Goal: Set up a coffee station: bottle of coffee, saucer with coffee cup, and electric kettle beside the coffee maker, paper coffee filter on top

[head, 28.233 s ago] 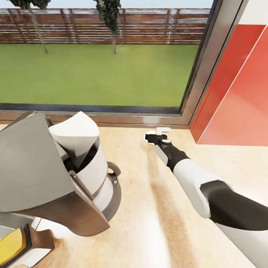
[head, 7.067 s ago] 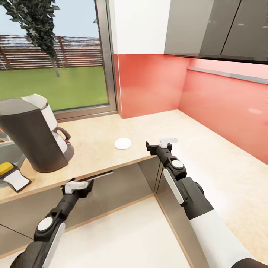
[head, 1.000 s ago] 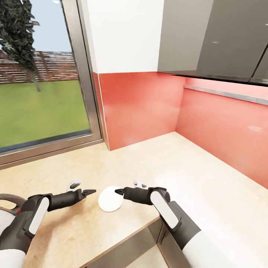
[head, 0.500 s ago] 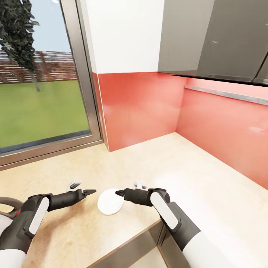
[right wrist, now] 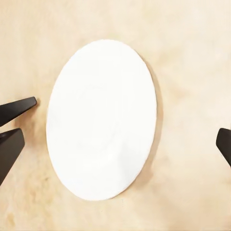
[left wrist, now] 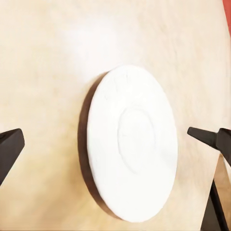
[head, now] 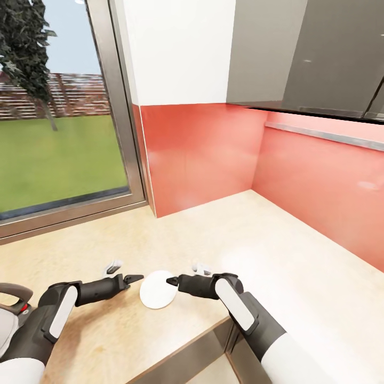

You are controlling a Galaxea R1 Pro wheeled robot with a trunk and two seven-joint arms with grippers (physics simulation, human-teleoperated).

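On the kitchen countertop point(head: 298, 277), the saucer point(head: 157, 289) lies flat, probably brittle; both wide-open grippers, left point(head: 124, 272) and right point(head: 186, 272), should pinch its rim.

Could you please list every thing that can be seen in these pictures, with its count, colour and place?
saucer: one, white, flat on the countertop near its front edge, between the two grippers, nothing on it.
kitchen countertop: one, light beige, L-shaped, running into the corner.
coffee maker: one, grey, partly visible at the head view's lower left edge.
backsplash: red, on both corner walls.
window: one, metal-framed, behind the countertop on the left, lawn, fence and tree outside.
wall cabinets: glossy grey, upper right.
left gripper: one, black, open, just left of the saucer.
right gripper: one, black, open, just right of the saucer.
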